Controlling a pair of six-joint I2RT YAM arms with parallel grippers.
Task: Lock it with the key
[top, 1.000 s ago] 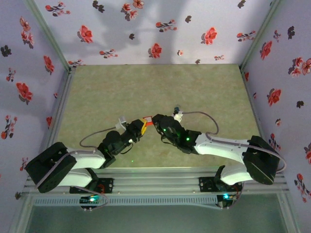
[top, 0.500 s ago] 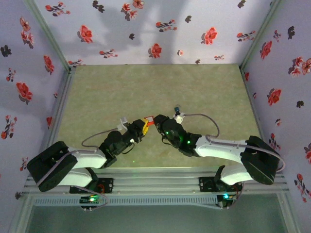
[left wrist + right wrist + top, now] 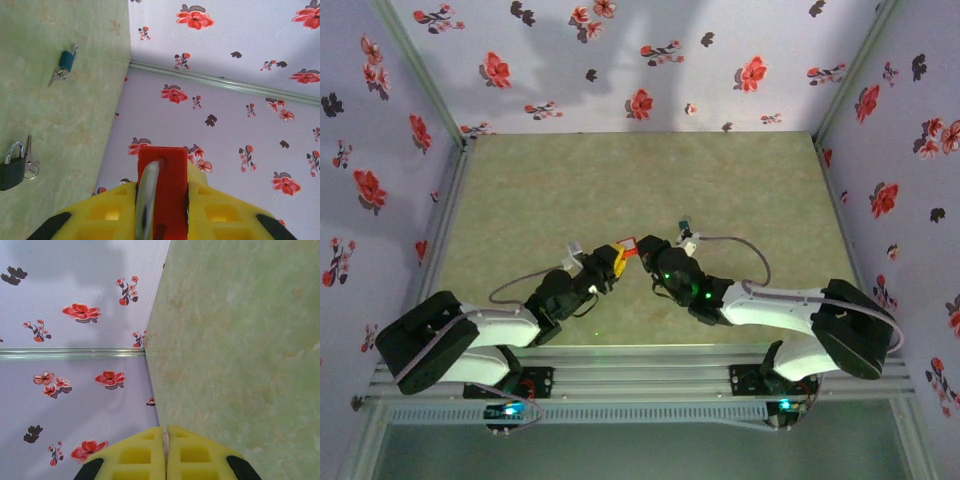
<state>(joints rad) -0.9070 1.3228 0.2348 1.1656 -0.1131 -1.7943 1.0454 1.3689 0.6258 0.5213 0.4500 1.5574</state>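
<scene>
The lock (image 3: 162, 167) is off the tabletop, clamped between the yellow pads of the left tool (image 3: 606, 262). It is near the middle of the workspace and just beside the right tool (image 3: 165, 440). In the left wrist view its red body stands up between the pads, and its bright metal shackle (image 3: 146, 200) curves down in front of it. The right tool has its pads pressed together. Only a pale sliver shows at the seam, so I cannot tell whether a thin key sits there.

I think the main risk is a bad meeting of the two tools. If a key is held and comes in at a slant, it may miss the keyhole and push the lock sideways in the soft pads. The lock body looks smooth and hard, so it could turn or slip out. If the right tool is empty, the approach does nothing.

The pads look like foam with a waffle pattern of square hollows. The tabletop (image 3: 60, 115) is matt, pale green and mottled. On it lie a black padlock (image 3: 11, 165) and a blue padlock (image 3: 66, 57), each with small keys. The walls (image 3: 225, 115) carry flat floral paper.
</scene>
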